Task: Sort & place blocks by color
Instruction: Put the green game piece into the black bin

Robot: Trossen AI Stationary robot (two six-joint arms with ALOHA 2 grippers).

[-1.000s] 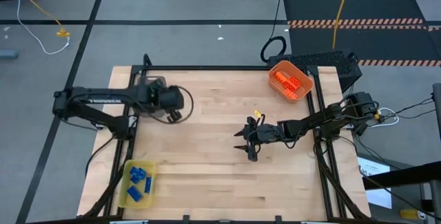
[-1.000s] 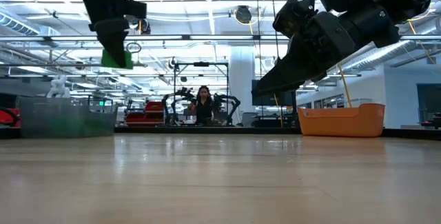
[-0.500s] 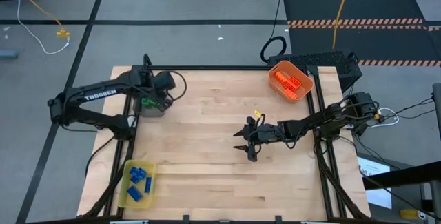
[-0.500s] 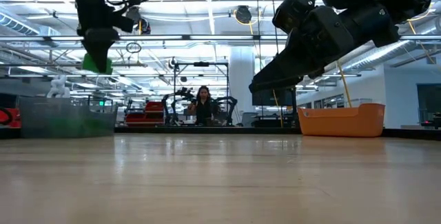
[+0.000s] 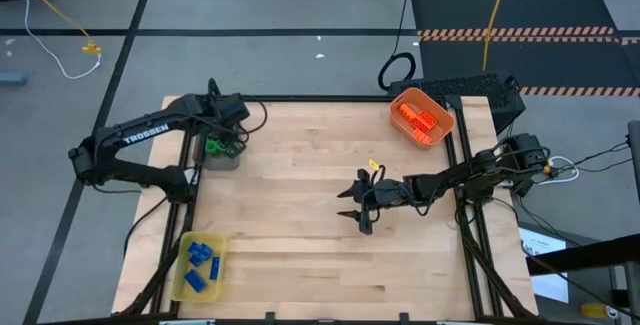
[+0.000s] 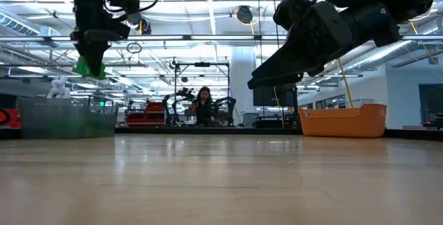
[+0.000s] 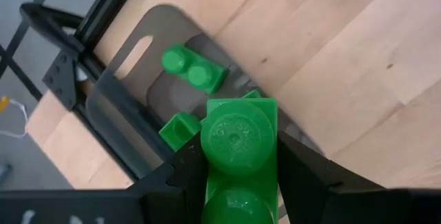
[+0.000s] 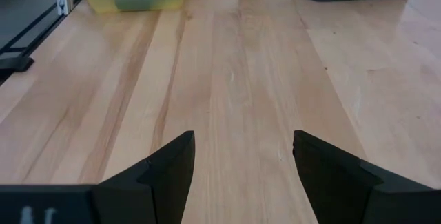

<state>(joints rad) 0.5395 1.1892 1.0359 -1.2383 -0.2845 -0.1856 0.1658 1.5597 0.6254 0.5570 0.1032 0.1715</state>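
Observation:
My left gripper (image 5: 221, 141) is shut on a green block (image 7: 240, 147) and hangs above the grey bin (image 5: 231, 160) at the table's far left. In the low view the block (image 6: 90, 68) sticks out below the fingers, well above the bin (image 6: 66, 116). Other green blocks (image 7: 193, 69) lie on the bin's floor. My right gripper (image 5: 356, 217) stands open over the table's middle right, nothing between its fingers (image 8: 169, 165). My left gripper pinches the green block by two opposite sides (image 7: 211, 156) between its two fingers. The fingers point steeply down and lie along the block. The block is lifted clear above the grey bin, its studded face (image 7: 238, 133) toward the wrist camera.
An orange bin (image 5: 400, 98) with orange blocks stands at the far right corner. A yellow bin (image 5: 183, 241) with blue blocks sits at the near left corner. Bare wood lies between the arms. A person shows far off in the room behind the table.
My left gripper has carried the green block toward the table's left and far edges, turning a little on the way. It now hangs over the grey bin, still shut on the block.

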